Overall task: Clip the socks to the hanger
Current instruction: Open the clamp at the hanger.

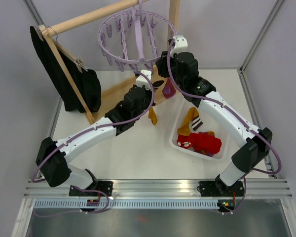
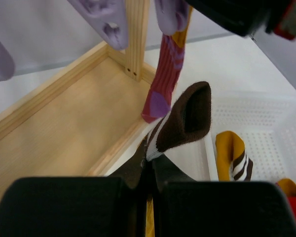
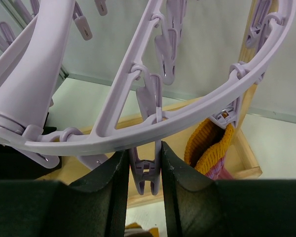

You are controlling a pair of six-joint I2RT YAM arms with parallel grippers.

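While the left pincer (image 2: 149,165) clamps a brown-cuffed sock (image 2: 187,116), the right pincer (image 3: 144,168) squeezes one lavender peg (image 3: 146,174) of the clip hanger (image 3: 187,117). At the peg's three o'clock hangs a clipped mustard-cuffed sock (image 3: 209,144).

A wooden rack (image 1: 89,17) is set at the back of a white table (image 1: 138,153). Its round top bar is held up on the right by a straight post (image 1: 174,10). A flat wooden board (image 1: 111,96) is seen at the bottom of the rack, lying on the table. A wooden hanger (image 1: 69,54) is hooked on the left end of the bar. A black cloth (image 1: 89,91) is hung from it, down to the table. A white basket (image 1: 173,132) with many little holes is placed on the right side of the table, near the board. A metal rail (image 1: 158,186) is fixed along the near edge.
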